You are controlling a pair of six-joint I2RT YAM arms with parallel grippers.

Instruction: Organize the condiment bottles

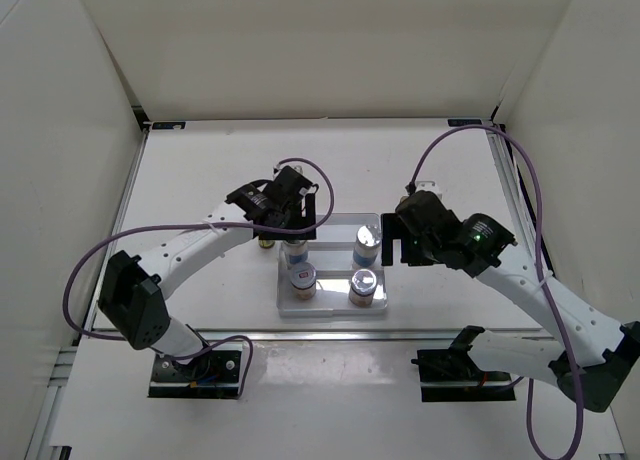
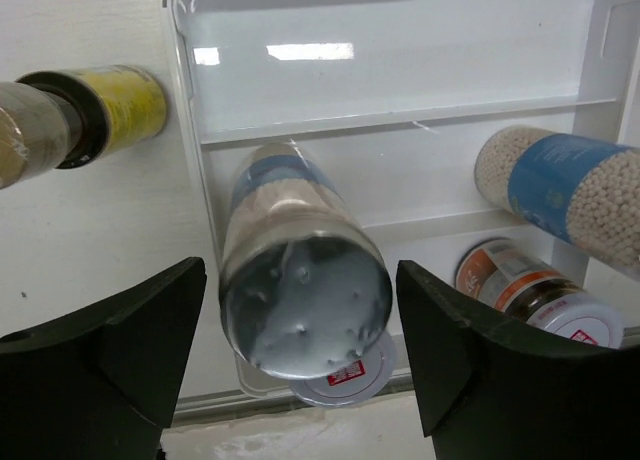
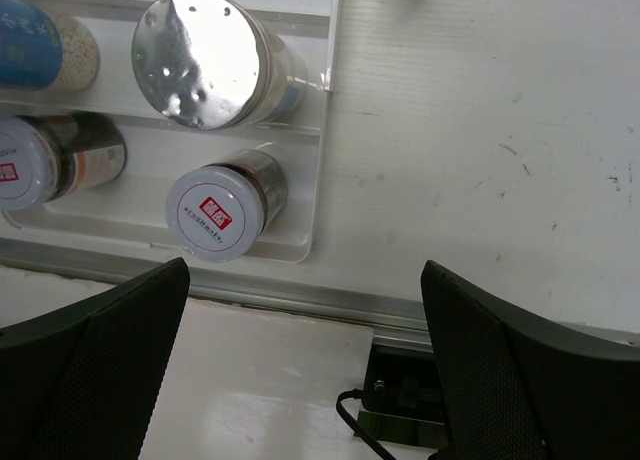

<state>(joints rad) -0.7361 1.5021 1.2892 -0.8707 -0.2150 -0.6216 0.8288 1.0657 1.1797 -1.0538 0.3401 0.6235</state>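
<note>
Left jaws are wide open, sitting either side of a silver-lidded blue-labelled jar point(image 2: 305, 305) on the middle step of the white stepped tray point(image 1: 330, 227), not touching it. Right jaws are open too, over the tabletop point(image 3: 480, 130) just right of the tray. A second silver-lidded jar point(image 1: 367, 242) shares that step. The left squat jar point(image 1: 302, 278) and right squat jar point(image 1: 363, 286) sit on the front step. An amber bottle point(image 2: 125, 105) stands just left of the tray.
</note>
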